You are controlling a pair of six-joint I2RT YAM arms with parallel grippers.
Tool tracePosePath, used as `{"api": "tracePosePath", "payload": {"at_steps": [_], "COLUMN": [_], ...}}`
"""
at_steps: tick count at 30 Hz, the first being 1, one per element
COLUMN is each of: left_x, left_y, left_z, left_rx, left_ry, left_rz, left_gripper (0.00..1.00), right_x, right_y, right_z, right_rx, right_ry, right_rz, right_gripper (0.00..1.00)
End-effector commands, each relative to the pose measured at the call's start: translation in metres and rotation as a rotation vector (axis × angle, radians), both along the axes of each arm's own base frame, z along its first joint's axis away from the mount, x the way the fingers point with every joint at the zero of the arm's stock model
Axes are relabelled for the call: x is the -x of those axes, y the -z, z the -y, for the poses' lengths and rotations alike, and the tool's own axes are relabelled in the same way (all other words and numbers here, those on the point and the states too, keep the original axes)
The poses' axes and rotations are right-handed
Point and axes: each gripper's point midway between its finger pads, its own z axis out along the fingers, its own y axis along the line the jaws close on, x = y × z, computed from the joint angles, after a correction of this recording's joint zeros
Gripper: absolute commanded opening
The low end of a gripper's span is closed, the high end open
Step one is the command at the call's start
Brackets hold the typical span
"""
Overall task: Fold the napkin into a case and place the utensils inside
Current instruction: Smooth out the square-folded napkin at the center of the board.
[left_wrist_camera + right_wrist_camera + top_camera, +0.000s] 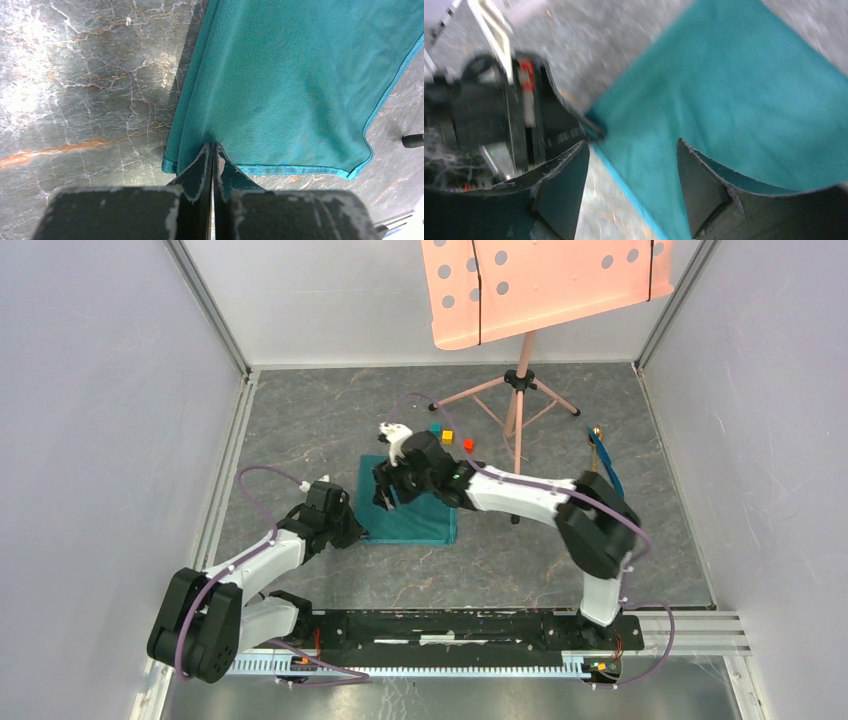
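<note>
TOP EXTERNAL: fixed, high behind arm bases (600, 612), facing down-forward, whole table (300, 430) in frame | LEFT WRIST: close, facing down past own fingers (197, 172) onto napkin (300, 75) hem | RIGHT WRIST: close, blurred, oblique across same napkin toward left gripper (595, 131) | SHARED: napkin, all views

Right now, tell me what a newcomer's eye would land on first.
The teal napkin lies mid-table, its near edge pinched by the shut left end effector while the open right end effector hangs over it. Behind, a big pink perforated stand dominates the far side.
</note>
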Motion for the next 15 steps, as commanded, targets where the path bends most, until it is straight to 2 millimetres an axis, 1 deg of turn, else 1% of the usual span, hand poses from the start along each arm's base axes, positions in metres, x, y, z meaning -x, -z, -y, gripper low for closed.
{"api": "tracePosePath", "payload": {"at_steps": [1,3,4,5,7,10,13,15], "left_x": [0.014,0.016,0.017,0.018,0.018,0.017,0.017,0.018], "left_y": [0.018,0.021,0.023,0.023,0.023,0.024,0.024,0.025], "left_z": [-0.013,-0.015,-0.016,-0.016,-0.016,-0.016,-0.016,-0.016], "left_rx": [-0.075,-0.083,-0.087,-0.089,-0.087,-0.084,-0.089,-0.089], "left_ry": [0.011,0.005,0.002,0.003,-0.004,-0.009,-0.006,-0.007], "left_rz": [-0.072,-0.088,-0.097,-0.102,-0.102,-0.101,-0.111,-0.117], "left_gripper": [0.02,0.02,0.02,0.02,0.02,0.02,0.02,0.02], "right_x": [-0.027,-0.045,-0.055,-0.061,-0.064,-0.063,-0.066,-0.072], "right_y": [-0.017,-0.006,-0.001,0.004,0.014,0.032,0.057,0.074], "right_z": [-0.073,-0.087,-0.088,-0.082,-0.069,-0.040,-0.008,0.008], "right_rx": [-0.195,-0.211,-0.201,-0.187,-0.156,-0.096,-0.029,-0.004], "right_ry": [-0.174,-0.173,-0.162,-0.149,-0.142,-0.143,-0.116,-0.110], "right_rz": [0.056,0.030,0.018,0.003,-0.001,-0.019,-0.036,-0.063], "right_gripper": [0.65,0.53,0.45,0.39,0.37,0.36,0.36,0.35]}}
